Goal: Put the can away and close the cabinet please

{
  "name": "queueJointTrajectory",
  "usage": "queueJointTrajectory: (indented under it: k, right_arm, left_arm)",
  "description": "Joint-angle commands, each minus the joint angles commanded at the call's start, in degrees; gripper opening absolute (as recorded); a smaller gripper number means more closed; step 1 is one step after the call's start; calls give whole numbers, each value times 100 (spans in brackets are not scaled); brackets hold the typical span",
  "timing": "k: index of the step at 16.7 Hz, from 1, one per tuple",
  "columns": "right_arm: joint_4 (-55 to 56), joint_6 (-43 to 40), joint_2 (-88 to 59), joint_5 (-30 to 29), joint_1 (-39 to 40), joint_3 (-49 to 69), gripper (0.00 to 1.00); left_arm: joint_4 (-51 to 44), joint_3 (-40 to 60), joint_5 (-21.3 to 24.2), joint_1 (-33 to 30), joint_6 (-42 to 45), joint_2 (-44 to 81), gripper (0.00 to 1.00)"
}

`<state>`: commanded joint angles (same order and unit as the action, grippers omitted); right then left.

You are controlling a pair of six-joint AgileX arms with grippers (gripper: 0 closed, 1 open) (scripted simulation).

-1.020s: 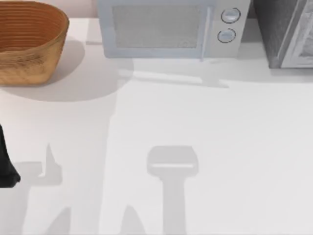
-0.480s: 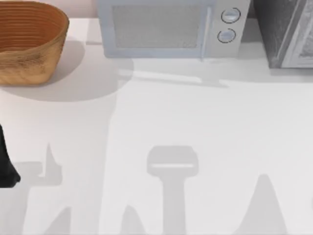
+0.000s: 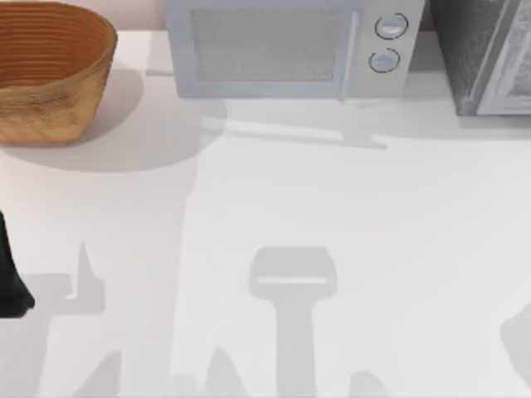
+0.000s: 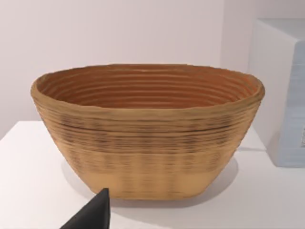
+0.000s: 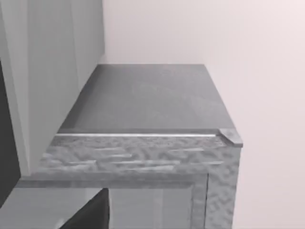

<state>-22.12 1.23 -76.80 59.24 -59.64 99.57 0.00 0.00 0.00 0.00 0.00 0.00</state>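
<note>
From the left, a woven basket (image 3: 51, 70), a microwave (image 3: 286, 50) and the grey cabinet (image 3: 485, 54) line the worktop (image 3: 348, 215); I see no can, cannot tell either claw's state, and judge closing may remain.

From my remote station, the grey cabinet (image 3: 485, 58) stood at the far right corner of the table, its mottled, stone-like side and a paler front panel cut off by the top view's edge. The right wrist camera looked down on its flat, dark grey top (image 5: 147, 98) and a textured front rim, set against the pale wall. I could not tell whether its door was open.
</note>
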Motion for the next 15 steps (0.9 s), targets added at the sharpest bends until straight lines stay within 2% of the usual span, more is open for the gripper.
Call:
queueJointTrajectory:
  k: [6, 8, 12, 15]
  right_arm:
    - [-7, 0, -3, 0, -16, 30, 100]
    - [-18, -25, -11, -180, 165, 48, 100]
    - [-102, -116, -72, -1092, 1221, 97, 100]
    - [-192, -178, -122, -2235, 2471, 141, 100]
  left_arm:
    - [0, 0, 0, 0, 0, 0, 100]
    - [0, 0, 0, 0, 0, 0, 100]
    - [0, 0, 0, 0, 0, 0, 100]
    - [0, 0, 0, 0, 0, 0, 100]
